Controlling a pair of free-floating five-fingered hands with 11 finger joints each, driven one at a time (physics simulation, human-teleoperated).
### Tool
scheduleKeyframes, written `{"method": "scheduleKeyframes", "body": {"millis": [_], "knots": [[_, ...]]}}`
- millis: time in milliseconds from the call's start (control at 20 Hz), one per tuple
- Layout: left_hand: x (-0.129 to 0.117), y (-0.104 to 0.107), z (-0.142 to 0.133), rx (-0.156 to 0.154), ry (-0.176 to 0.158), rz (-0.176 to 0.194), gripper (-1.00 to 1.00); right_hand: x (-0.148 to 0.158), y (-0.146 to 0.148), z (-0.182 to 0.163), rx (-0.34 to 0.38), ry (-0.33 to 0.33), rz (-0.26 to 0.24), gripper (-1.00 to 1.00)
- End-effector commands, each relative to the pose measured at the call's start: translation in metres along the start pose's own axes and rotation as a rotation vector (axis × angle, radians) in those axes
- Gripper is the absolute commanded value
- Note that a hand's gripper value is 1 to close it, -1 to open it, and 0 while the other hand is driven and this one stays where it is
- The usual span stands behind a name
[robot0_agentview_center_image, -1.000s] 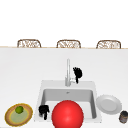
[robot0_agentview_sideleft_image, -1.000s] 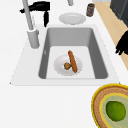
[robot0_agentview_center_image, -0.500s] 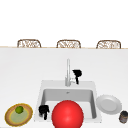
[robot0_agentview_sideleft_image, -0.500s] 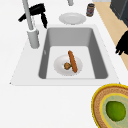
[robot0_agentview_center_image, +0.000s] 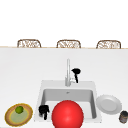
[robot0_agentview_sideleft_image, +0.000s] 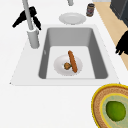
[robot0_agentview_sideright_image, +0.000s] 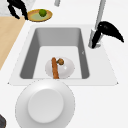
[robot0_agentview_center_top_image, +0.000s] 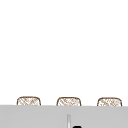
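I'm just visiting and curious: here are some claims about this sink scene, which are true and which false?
1. The right hand is beside the faucet. True.
2. A plate with a sausage lies in the sink. True.
3. The green fruit sits on the white plate. False: it sits on the yellow-rimmed woven plate left of the sink.
4. The left hand holds the jar. False: it hangs at the sink's front left edge, and the jar stands far right.
5. The white plate right of the sink is bare. True.
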Motion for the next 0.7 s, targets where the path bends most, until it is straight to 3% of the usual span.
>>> {"method": "scheduleKeyframes", "body": {"millis": [0, 300, 450, 500, 650], "knots": [[0.000, 0.000, 0.000, 0.000, 0.000, 0.000, 0.00, 0.000, -0.002, -0.012, 0.085, 0.049, 0.101, -1.00], [0.000, 0.000, 0.000, 0.000, 0.000, 0.000, 0.00, 0.002, -0.006, -0.025, 0.287, 0.073, 0.120, -1.00], [0.000, 0.000, 0.000, 0.000, 0.000, 0.000, 0.00, -0.003, -0.003, -0.028, 0.401, 0.077, 0.095, -1.00], [0.000, 0.000, 0.000, 0.000, 0.000, 0.000, 0.00, -0.008, 0.001, -0.022, 0.423, 0.071, 0.085, 1.00], [0.000, 0.000, 0.000, 0.000, 0.000, 0.000, 0.00, -0.021, 0.012, -0.022, 0.412, 0.019, 0.049, 1.00]]}}
